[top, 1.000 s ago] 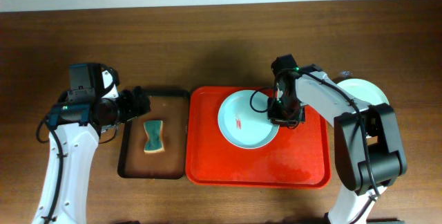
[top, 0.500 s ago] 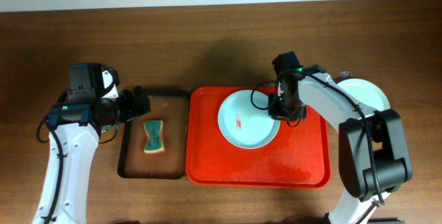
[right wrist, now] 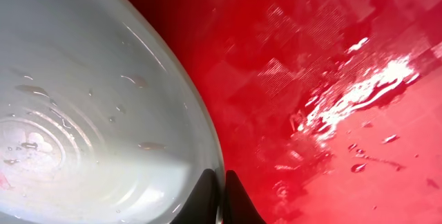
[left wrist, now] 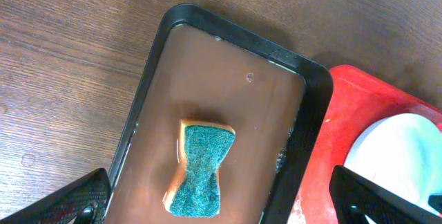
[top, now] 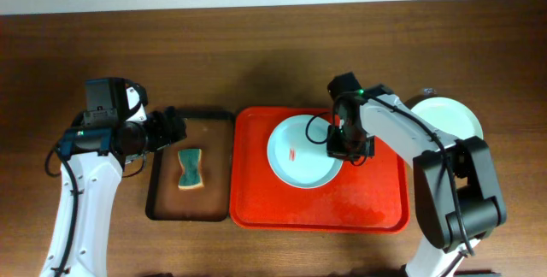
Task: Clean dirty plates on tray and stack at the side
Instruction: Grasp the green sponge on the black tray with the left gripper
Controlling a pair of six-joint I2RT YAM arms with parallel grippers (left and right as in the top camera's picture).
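A pale mint plate (top: 301,151) with a small red smear at its centre lies on the red tray (top: 376,200). My right gripper (top: 339,144) is shut on the plate's right rim. In the right wrist view its two black fingertips (right wrist: 207,195) pinch the rim of the wet plate (right wrist: 83,113) over the tray (right wrist: 331,79). Another pale plate (top: 446,116) sits on the table right of the tray, partly hidden by the right arm. My left gripper (top: 168,127) is open and empty above the black tray.
A smaller black tray (top: 161,204) left of the red tray holds a blue-green sponge (top: 191,168). The left wrist view shows the sponge (left wrist: 200,169) in the black tray (left wrist: 235,34), and the red tray's corner (left wrist: 345,134) with the plate's edge (left wrist: 404,148).
My right gripper has shifted slightly left and toward the front along the plate's rim, and the plate has slid a little to the left. The left arm has not moved.
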